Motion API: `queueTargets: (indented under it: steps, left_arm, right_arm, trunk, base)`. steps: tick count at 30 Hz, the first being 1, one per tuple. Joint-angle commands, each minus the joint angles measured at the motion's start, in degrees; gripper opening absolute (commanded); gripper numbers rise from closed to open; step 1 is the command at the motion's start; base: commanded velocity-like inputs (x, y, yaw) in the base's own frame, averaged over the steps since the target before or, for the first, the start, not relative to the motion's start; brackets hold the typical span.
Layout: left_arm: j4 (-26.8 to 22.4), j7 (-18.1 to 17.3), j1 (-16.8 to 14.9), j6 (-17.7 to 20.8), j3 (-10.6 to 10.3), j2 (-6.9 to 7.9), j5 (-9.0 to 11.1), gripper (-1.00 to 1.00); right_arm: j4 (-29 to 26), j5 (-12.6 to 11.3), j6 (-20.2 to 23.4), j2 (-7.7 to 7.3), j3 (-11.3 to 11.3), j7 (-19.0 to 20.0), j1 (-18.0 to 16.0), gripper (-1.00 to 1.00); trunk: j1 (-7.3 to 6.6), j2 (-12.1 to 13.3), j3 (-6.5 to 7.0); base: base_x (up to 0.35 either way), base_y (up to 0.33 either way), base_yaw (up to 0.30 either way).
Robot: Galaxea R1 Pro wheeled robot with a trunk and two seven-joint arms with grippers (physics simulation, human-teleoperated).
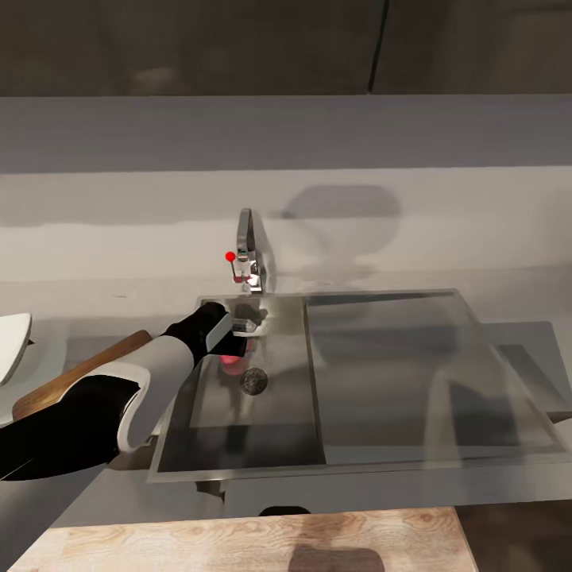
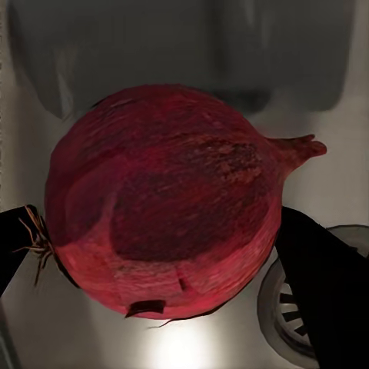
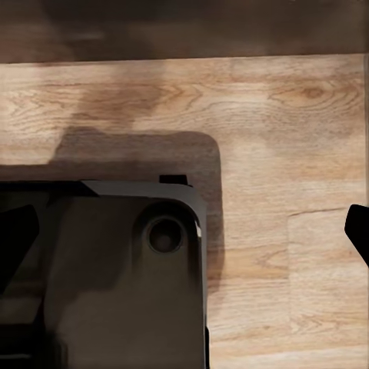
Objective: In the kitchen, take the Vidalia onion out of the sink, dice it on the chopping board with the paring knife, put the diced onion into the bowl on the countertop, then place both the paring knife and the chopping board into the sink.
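Onion (image 2: 165,204) between left jaws, over sink (image 2: 192,350) drain.

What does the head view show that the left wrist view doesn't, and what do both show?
Head view alone: the tap, the drainboard, the chopping board and the bowl on the countertop. Left wrist view alone: the onion's papery red skin and stem tip close up, with a dark finger at each side of it. Both: the left gripper in the sink, the onion and the drain.
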Motion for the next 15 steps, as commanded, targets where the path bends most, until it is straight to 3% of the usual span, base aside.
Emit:
queueTargets:
  steps: [1, 15]
  left_arm:
    - [-0.1, 0.3, 0.0, 0.2, -0.4, 0.02, 0.6, -1.00]
    - [0.2, 0.3, 0.0, 0.2, -0.4, -0.03, 0.5, -1.00]
  right_arm:
    - [0.0, 0.0, -0.2, -0.04, 0.0, -0.2, 0.0, 1.00]
    - [0.1, 0.1, -0.2, -0.32, 0.0, -0.1, 0.0, 1.00]
  trunk:
    - [0.03, -0.1, -0.09]
    - [0.03, -0.1, -0.09]
  base:
    - [0.000, 0.000, 0.000]
    - [0.000, 0.000, 0.000]
